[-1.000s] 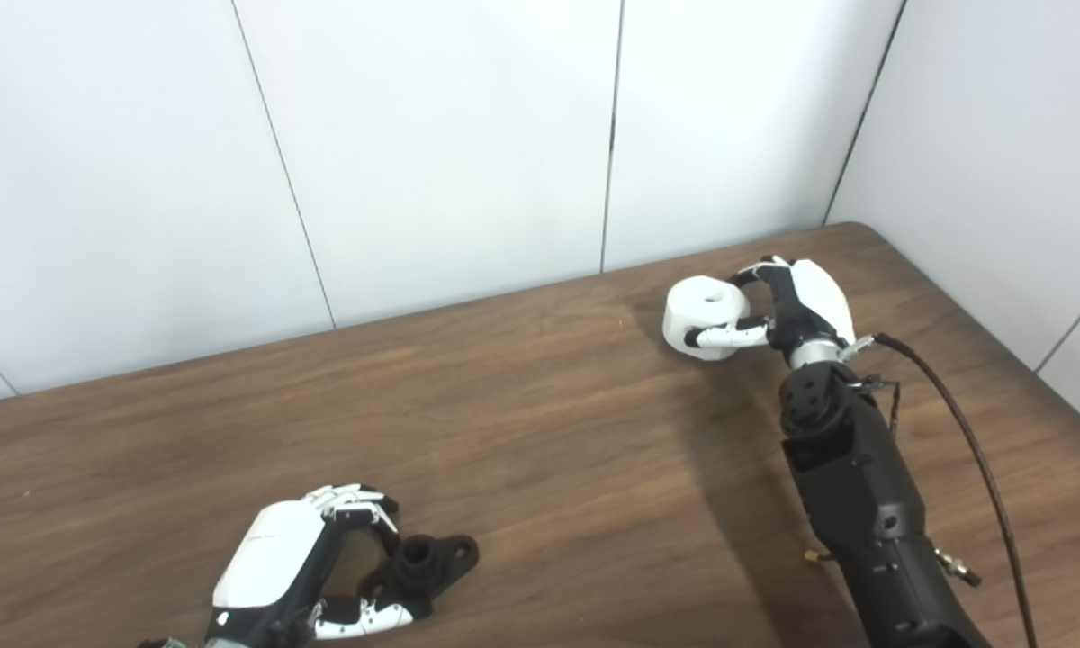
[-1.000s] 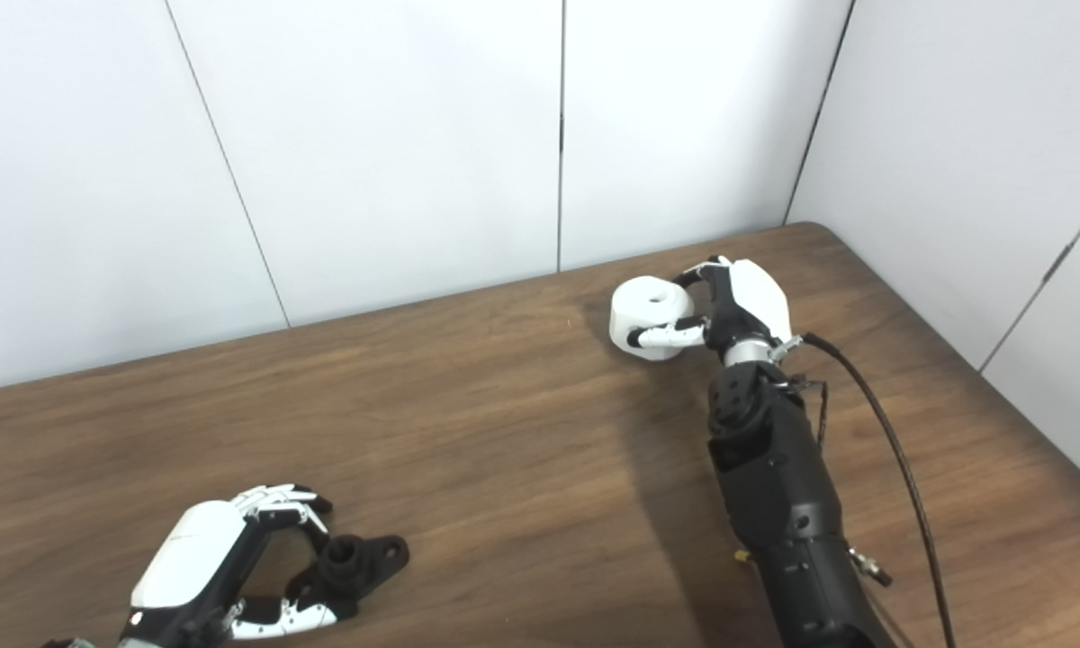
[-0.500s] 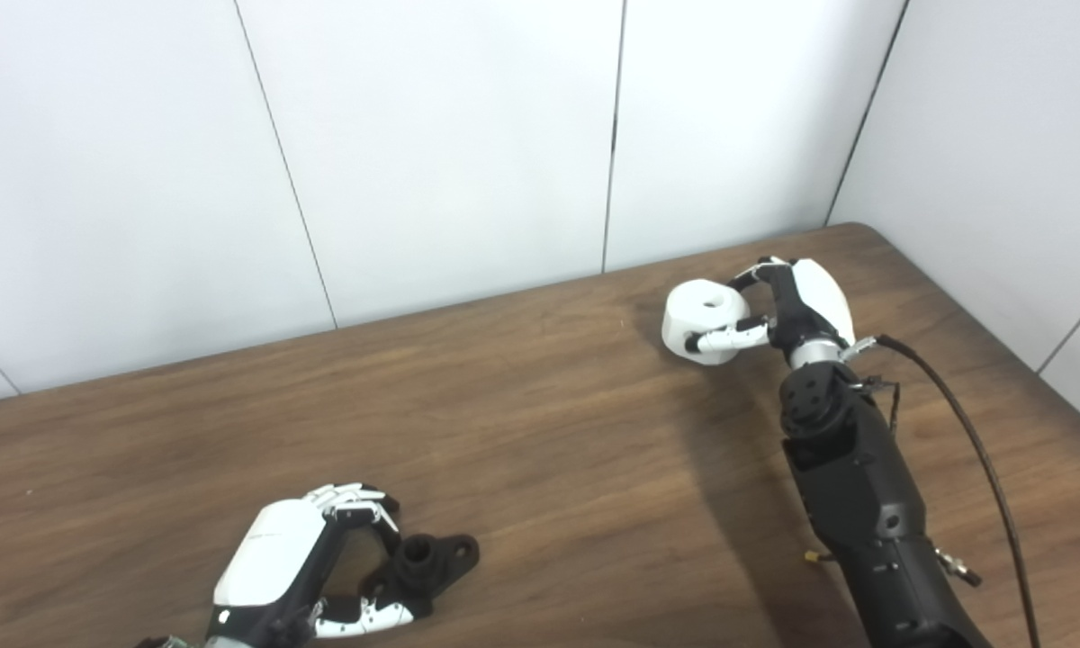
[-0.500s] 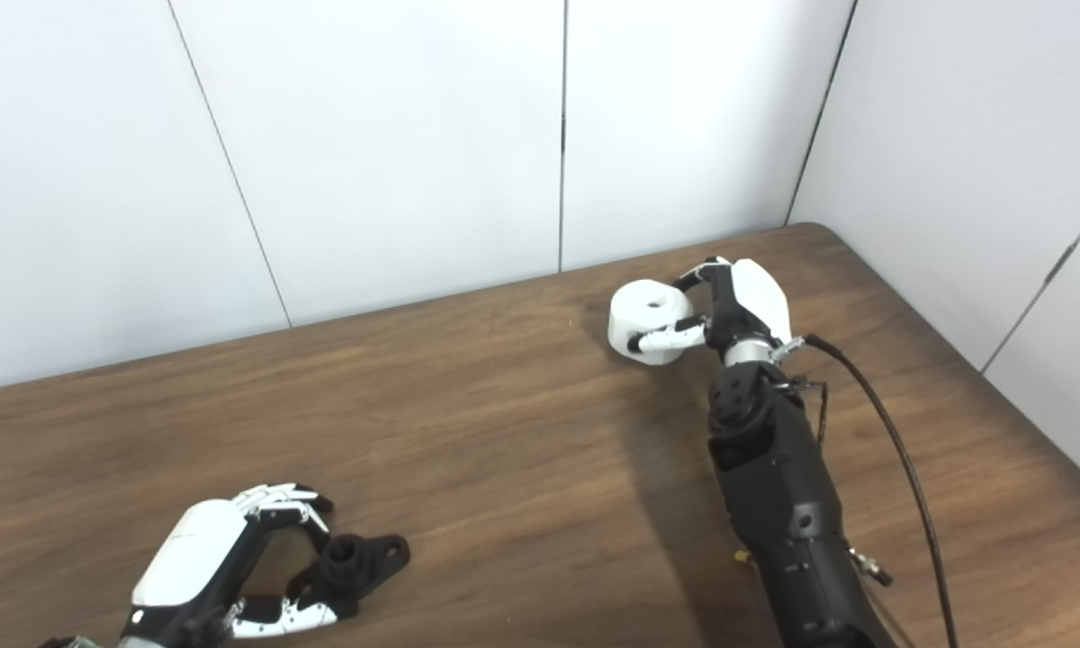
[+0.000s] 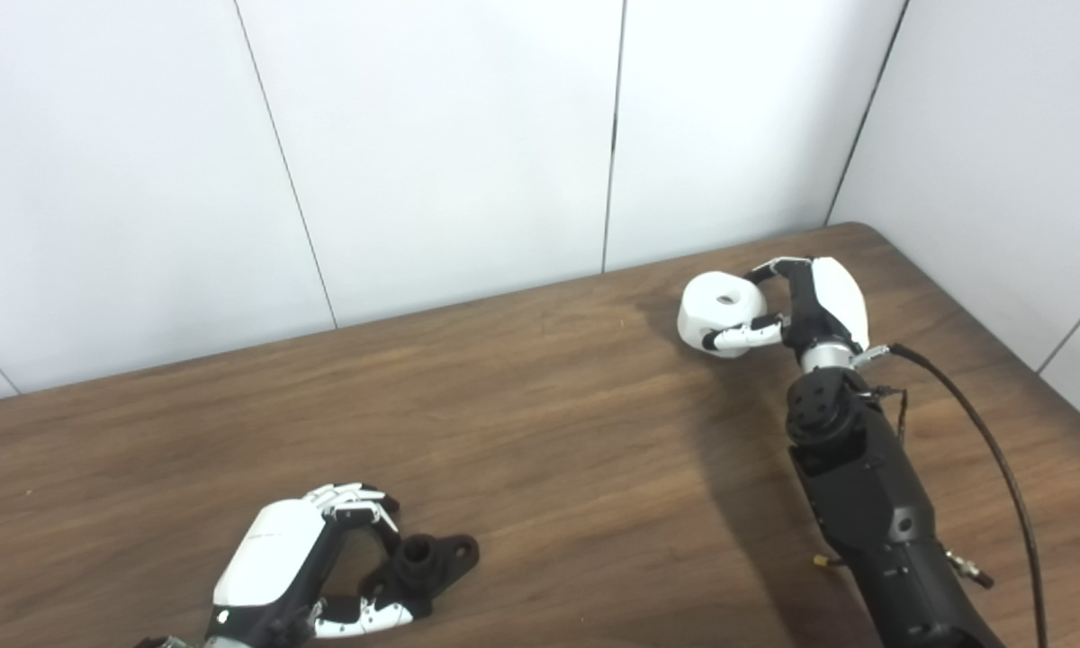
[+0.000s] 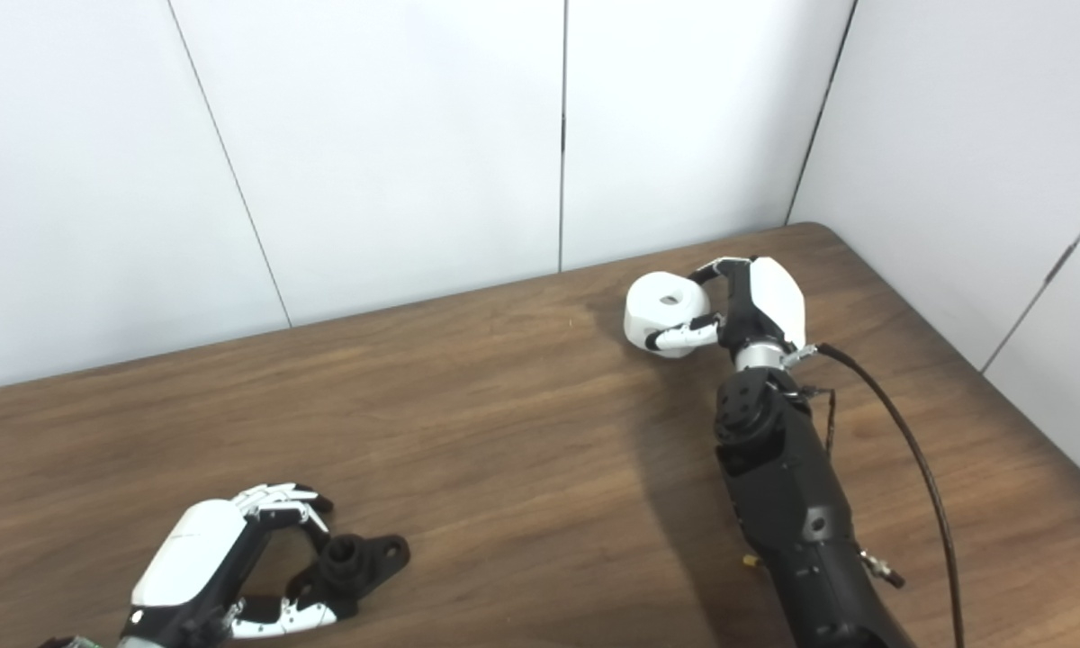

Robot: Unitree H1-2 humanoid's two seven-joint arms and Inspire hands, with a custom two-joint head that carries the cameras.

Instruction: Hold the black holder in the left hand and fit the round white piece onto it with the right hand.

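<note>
Two hands work over the wooden desk (image 5: pixel 540 432), well apart from each other. Taking the black holder (image 5: pixel 427 562) as the landmark: the left hand (image 5: pixel 297 562) sits just beside it at the near edge of the desk, fingers (image 5: pixel 351 499) curled over its far side and thumb along its near side, closed around the holder, which appears to rest on the desk. Far off to the right and toward the wall panels, the right hand (image 5: pixel 805 306) grips the round white piece (image 5: pixel 720 310) between fingers and thumb, its central hole facing up; the piece seems lifted a little off the desk. A black cable (image 5: pixel 981 450) trails along the right forearm.
</note>
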